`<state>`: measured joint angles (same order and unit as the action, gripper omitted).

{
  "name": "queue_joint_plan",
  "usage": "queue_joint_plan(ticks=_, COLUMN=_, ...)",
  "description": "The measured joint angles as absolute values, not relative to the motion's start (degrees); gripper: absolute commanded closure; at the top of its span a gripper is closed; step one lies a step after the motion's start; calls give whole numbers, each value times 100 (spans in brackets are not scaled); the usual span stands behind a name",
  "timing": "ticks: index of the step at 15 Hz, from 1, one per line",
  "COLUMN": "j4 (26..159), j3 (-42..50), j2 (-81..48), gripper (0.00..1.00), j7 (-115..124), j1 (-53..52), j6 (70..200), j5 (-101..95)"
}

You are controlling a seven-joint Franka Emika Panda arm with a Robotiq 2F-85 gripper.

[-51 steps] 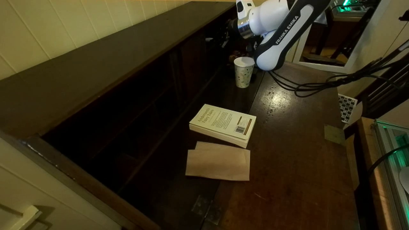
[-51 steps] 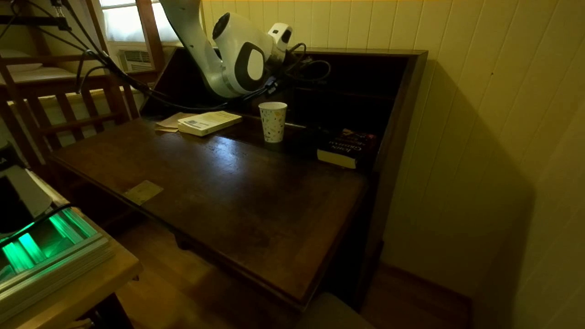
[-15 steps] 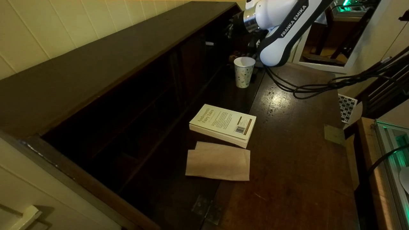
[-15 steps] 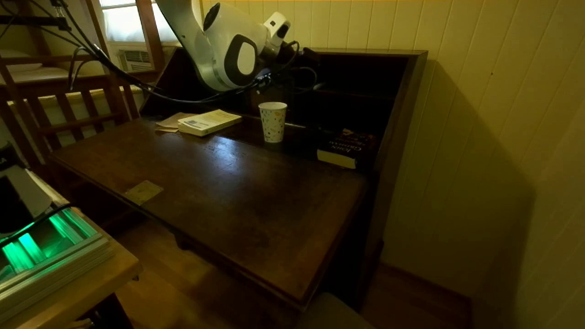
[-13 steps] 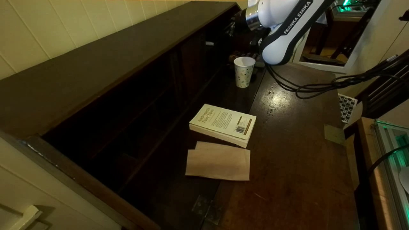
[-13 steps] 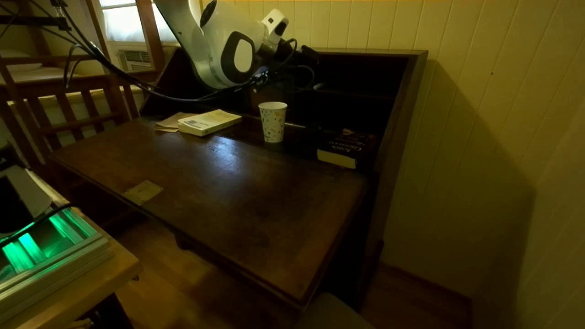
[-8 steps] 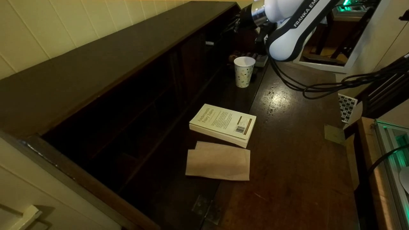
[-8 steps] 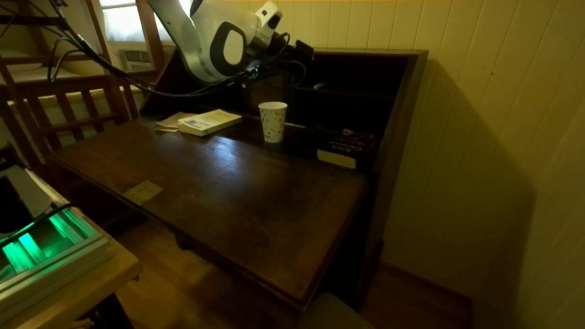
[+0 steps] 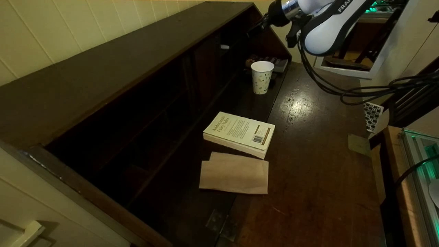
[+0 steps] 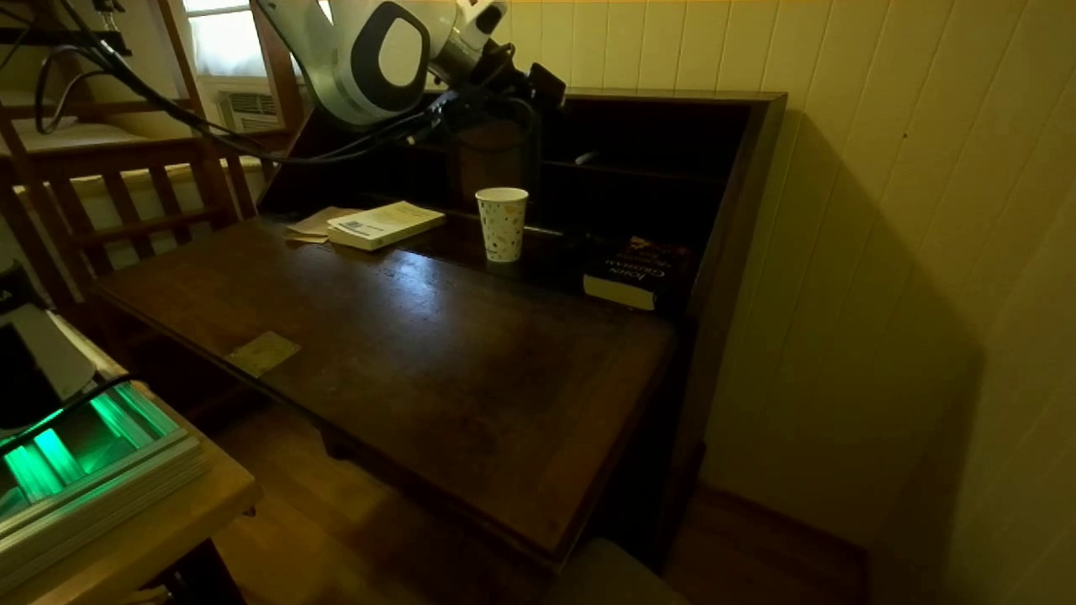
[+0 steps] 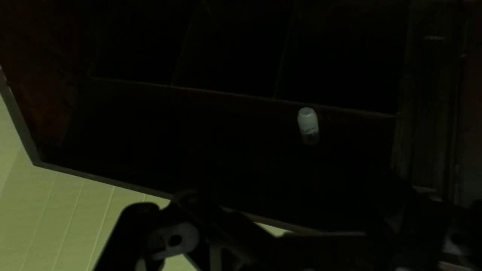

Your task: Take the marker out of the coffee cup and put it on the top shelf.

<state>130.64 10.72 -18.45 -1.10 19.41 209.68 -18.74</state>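
The marker, a short stick with a white end and a darker rear fading into shadow, lies on an upper inner shelf of the dark brown unit. In both exterior views the marker is a small pale spot above that board, below the unit's top board. The coffee cup, white with coloured flecks, stands upright on the desk; nothing sticks out above its rim. My gripper has its fingers wide apart in the wrist view, nothing between them, clear of the marker.
A white book and folded brown paper lie along the desk. Beside the unit's side panel sits a dark book. Loose cables hang from the arm over the desk. Dim compartments are divided by thin panels.
My arm has drawn back and up, away from the unit's interior. The marker, partly covered by the gripper earlier, now shows freely and has kept its place over the last second.
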Motion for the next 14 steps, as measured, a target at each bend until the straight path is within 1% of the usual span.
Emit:
queue_joint_plan(ticks=7, j4=13491, j3=669, j2=-1170, gripper=0, j7=864, j1=2539, j6=20098, j5=-2871)
queue_joint_plan(ticks=14, j4=13707, j3=-94, j2=-801, gripper=0, j7=1963, j1=3367, j6=19487, j5=-3858)
